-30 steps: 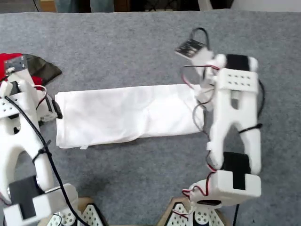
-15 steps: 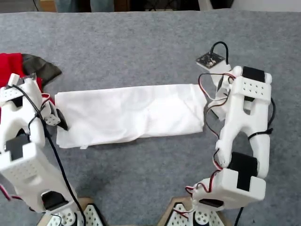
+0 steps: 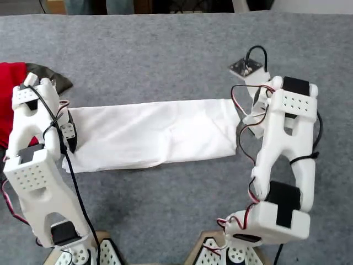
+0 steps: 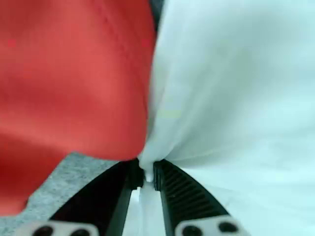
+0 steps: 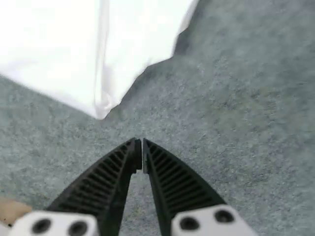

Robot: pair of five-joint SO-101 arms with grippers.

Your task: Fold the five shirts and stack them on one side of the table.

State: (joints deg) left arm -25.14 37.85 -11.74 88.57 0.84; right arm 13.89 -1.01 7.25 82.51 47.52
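A white shirt (image 3: 154, 135) lies folded into a long strip across the middle of the grey table (image 3: 165, 49). My left gripper (image 3: 70, 135) is at the strip's left end. In the left wrist view it (image 4: 146, 169) is shut on a pinch of the white shirt (image 4: 231, 98), with a red shirt (image 4: 74, 73) right beside it. My right gripper (image 3: 247, 117) stands just off the strip's right end. There it (image 5: 139, 142) is shut on nothing, over bare table, a short way from the white shirt's corner (image 5: 98, 54).
A red shirt (image 3: 11, 74) and a dark olive shirt (image 3: 55, 80) lie bunched at the table's left edge, just behind the left arm. The table's far half and the right side beyond the right arm are bare grey cloth.
The left arm swung in over the strip's left end and its gripper closed on the fabric, nudging that edge rightward. The right arm drew back off the right end, then held still.
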